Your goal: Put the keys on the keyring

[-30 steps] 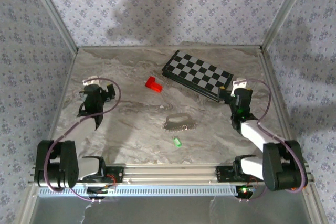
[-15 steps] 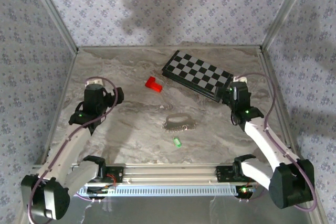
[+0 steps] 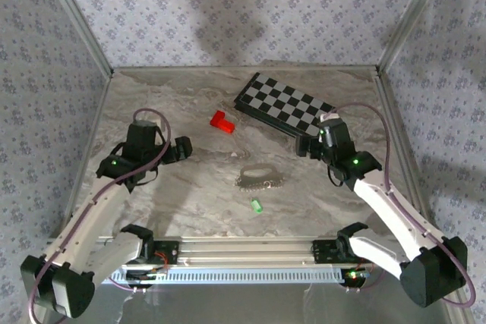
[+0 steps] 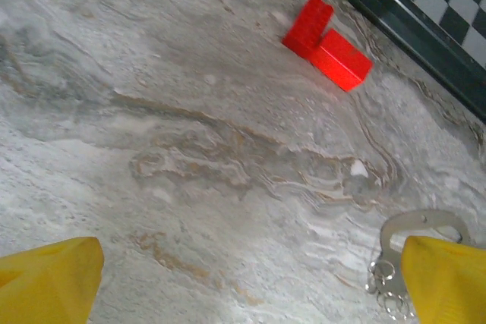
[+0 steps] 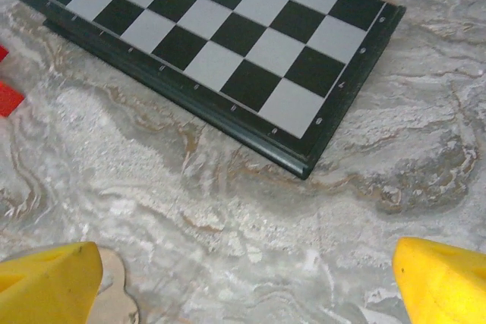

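Left tool (image 3: pixel 182 149) hangs over the left half of the counter (image 3: pixel 175 202), jaws wide apart, nothing between them. From the left wrist view I see the same tool (image 4: pixel 247 286) with both yellow fingers (image 4: pixel 45 282) at the bottom corners and only bare marbled surface in the gap.

Right tool (image 3: pixel 307 146) sits on the right side, close to the near right corner of the chessboard (image 3: pixel 285 108), jaws also spread and empty. In the right wrist view this tool (image 5: pixel 243 286) looks down on the chessboard (image 5: pixel 220 43), which lies flat and at an angle. A pale rounded shape sits just beside one yellow finger (image 5: pixel 45 282); I cannot tell what it is.

Keys (image 3: pixel 257 205): one small green piece, flat on the counter, centre, toward the near edge, touched by neither tool.

Keyring (image 3: pixel 260 178): silvery loop just beyond the green piece on the far side, near it but apart, between the two tools. The left wrist view catches part of the keyring (image 4: pixel 418 225) at the lower right, next to one finger, with small rings trailing off it.

Red block (image 3: pixel 222 121) lies farther out and left of the keyring, just left of the chessboard; it shows as an L shape in the left wrist view (image 4: pixel 328 43).
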